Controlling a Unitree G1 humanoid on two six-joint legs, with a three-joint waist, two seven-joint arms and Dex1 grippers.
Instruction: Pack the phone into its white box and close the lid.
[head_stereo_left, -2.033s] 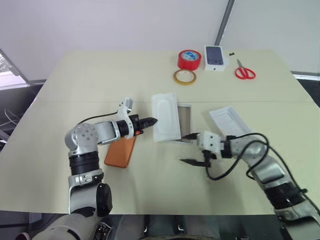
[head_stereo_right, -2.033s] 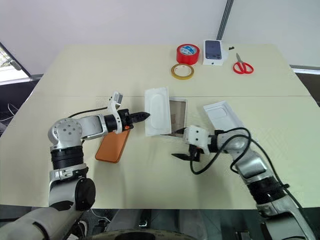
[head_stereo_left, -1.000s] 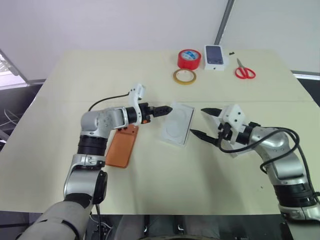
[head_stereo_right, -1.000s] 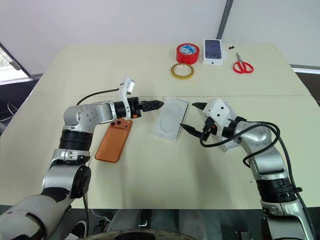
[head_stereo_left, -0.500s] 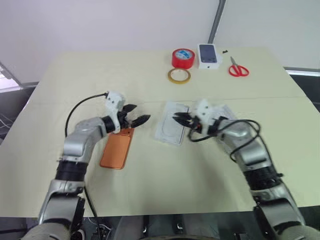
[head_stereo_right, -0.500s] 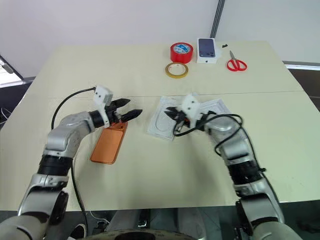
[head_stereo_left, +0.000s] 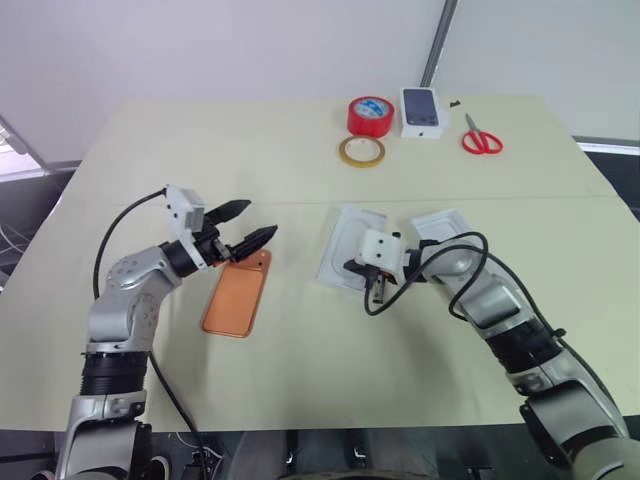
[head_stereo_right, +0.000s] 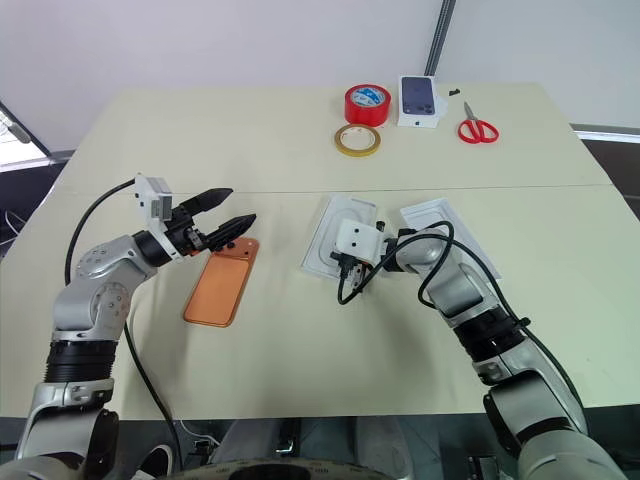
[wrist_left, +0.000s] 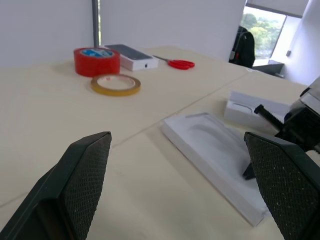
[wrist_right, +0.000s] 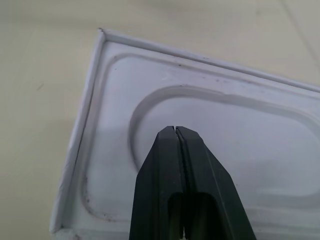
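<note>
1. The phone (head_stereo_left: 237, 293) is seen lying flat on the worktop (head_stereo_left: 200, 160), copper-orange back up, toward the left side and nearer the front edge than the back.
2. The left gripper (head_stereo_left: 246, 224) is held above the back end of the phone, its two black fingers spread wide apart; nothing is gripped.
3. The white box (head_stereo_left: 352, 247) is placed near the middle of the worktop, just right of the phone, with the thin white insert (wrist_right: 210, 125) with an oval recess seated in it.
4. The right gripper (wrist_right: 176, 131) is positioned over the insert, fingers pressed together with nothing between them. Whether the tips touch the insert cannot be told.
5. The lid (head_stereo_left: 448, 228) is seen just right of the box, partly hidden behind the right arm.
6. Along the back edge are noted a red tape roll (head_stereo_left: 369, 115), a yellow tape ring (head_stereo_left: 360, 151) in front of it, a small white carton (head_stereo_left: 423, 111) printed with a dark phone picture, and red-handled scissors (head_stereo_left: 481, 138) toward the back right corner.
</note>
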